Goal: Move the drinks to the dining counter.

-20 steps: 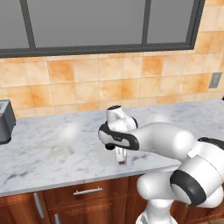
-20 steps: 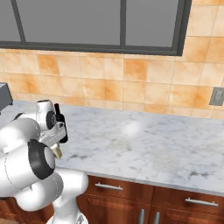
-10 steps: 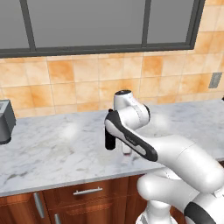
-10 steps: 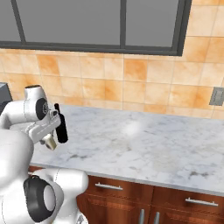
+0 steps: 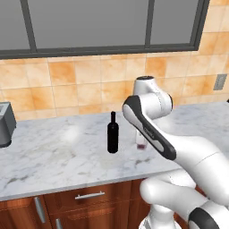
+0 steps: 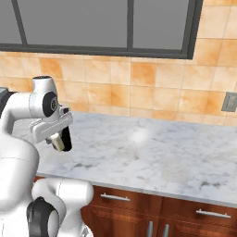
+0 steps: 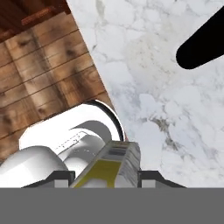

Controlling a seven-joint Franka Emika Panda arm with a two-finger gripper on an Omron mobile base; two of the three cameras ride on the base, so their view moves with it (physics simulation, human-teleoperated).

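The dark wine bottle stands upright on the marble counter. It also shows as a black shape, the bottle, at the top right of the hand view. Just to its right in the left base view is the small white carton with a red mark low down, half hidden by my arm. My gripper is shut on the carton, and a fingertip presses each side. The carton hangs low over the counter's front part, in front of the bottle. The dining counter is out of view.
A grey appliance sits at the counter's far left. Tiled wall and a window run behind, with an outlet at the right. Wooden drawers with handles lie under the counter. Wood floor lies past the counter's front edge.
My arm has swung its elbow up and to the right, uncovering the bottle in the left base view. The carton has shifted slightly right, away from the bottle. The bottle has stayed put.
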